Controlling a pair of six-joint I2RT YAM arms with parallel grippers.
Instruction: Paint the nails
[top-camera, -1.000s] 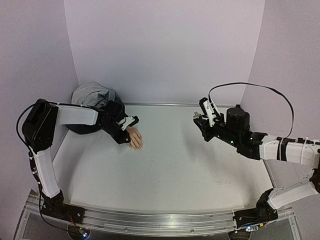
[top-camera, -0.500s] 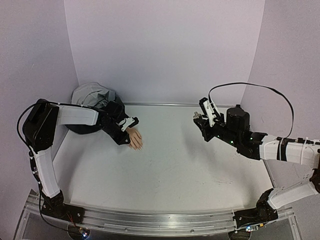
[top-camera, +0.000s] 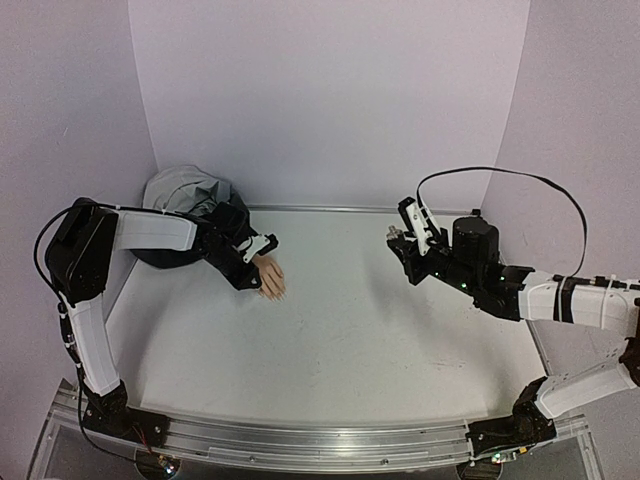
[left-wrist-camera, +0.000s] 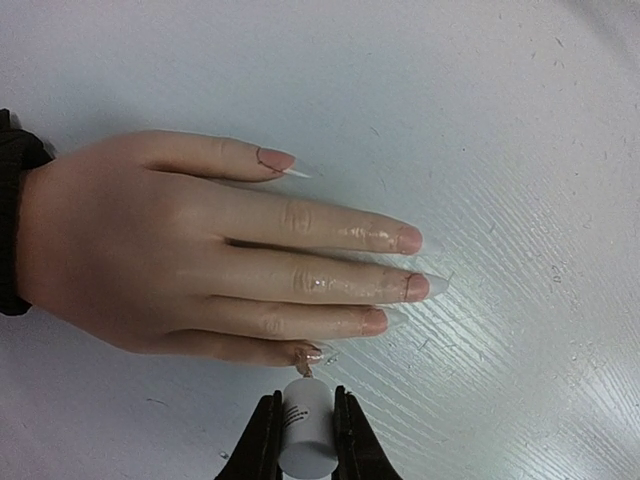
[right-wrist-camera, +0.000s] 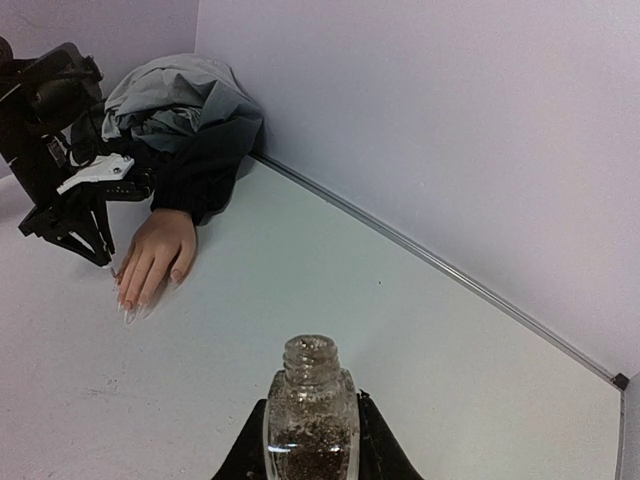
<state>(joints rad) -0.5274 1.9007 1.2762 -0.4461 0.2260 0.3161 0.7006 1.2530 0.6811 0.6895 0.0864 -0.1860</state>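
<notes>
The left gripper (left-wrist-camera: 305, 400), held low, clamps a cap (left-wrist-camera: 303, 450); the right gripper (right-wrist-camera: 311, 445), raised mid-air, clamps a bottle (right-wrist-camera: 311, 405).

The table (top-camera: 340, 335) lies open centrally; jacket (top-camera: 185, 195) and mannequin hand (top-camera: 270, 278) fill far-left corner.

No text, brand, number or sign is legible. Faint dark print stands on the white cap (left-wrist-camera: 305, 440), just beside an outer fingertip of the mannequin hand (left-wrist-camera: 200, 260); it is too small to read

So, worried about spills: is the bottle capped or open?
Open: the bottle stands upright, its neck bare and mouth uncovered.
</notes>
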